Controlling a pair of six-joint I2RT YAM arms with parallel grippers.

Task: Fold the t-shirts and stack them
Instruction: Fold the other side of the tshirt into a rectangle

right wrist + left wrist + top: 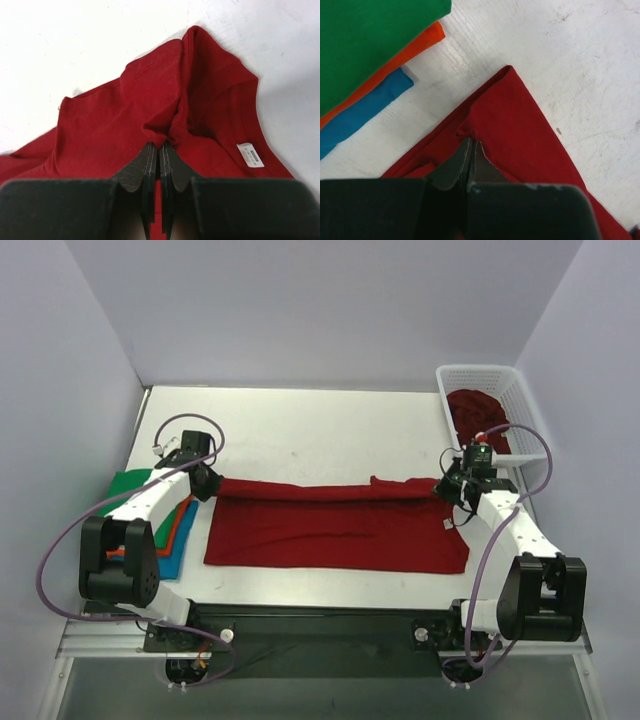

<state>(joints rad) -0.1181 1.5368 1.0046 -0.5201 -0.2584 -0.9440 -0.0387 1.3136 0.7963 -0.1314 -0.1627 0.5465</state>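
A dark red t-shirt (340, 530) lies spread across the table's middle, its far edge folded over toward the front. My left gripper (207, 483) is shut on the shirt's left far corner (495, 115), pinching a small pucker of cloth. My right gripper (452, 487) is shut on a bunched fold near the neck (170, 125); the white neck label (250, 154) shows beside it. Folded green (365, 40), orange (410, 50) and blue (365, 107) t-shirts are stacked at the left (135, 485). Another dark red t-shirt (478, 412) lies in the basket.
A white plastic mesh basket (525, 410) stands at the back right, close behind my right arm. Grey walls close in the table on three sides. Bare white tabletop (320, 430) stretches behind the spread shirt.
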